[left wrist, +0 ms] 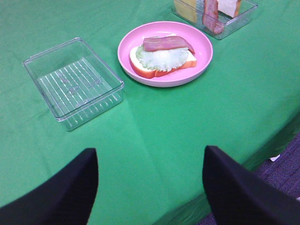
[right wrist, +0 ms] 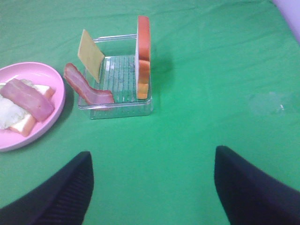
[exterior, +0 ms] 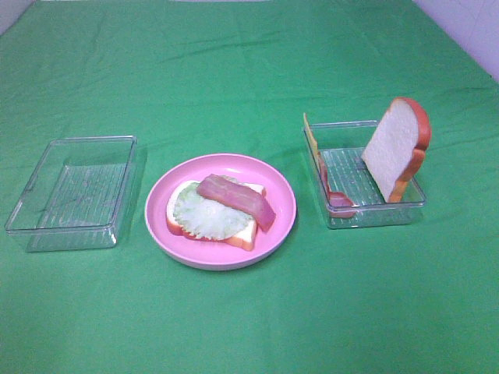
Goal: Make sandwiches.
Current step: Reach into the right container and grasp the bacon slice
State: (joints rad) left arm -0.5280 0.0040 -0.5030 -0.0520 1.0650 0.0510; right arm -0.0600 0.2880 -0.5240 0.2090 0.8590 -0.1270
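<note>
On the table (exterior: 249,327), your half-built sandwich (exterior: 212,216) lay on the pink plate (exterior: 279,196): bread, lettuce, one bacon strip. The light right tray (exterior: 374,220) could have slid or tipped as you pulled out the upright bread slice (exterior: 394,152), the leaning bacon (right wrist: 86,89) or the thin cheese (right wrist: 90,55). Both arms hovered well short of the food, left tool (left wrist: 150,154) and right tool (right wrist: 153,154) spread apart, empty.

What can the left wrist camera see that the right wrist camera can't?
Only the left wrist view shows the empty tray and a strip of floor. Only the right wrist view shows the filled tray whole, with its cheese leaning and bread slice standing. Both show the plate with the half-built sandwich, and the spare bacon in the filled tray.
</note>
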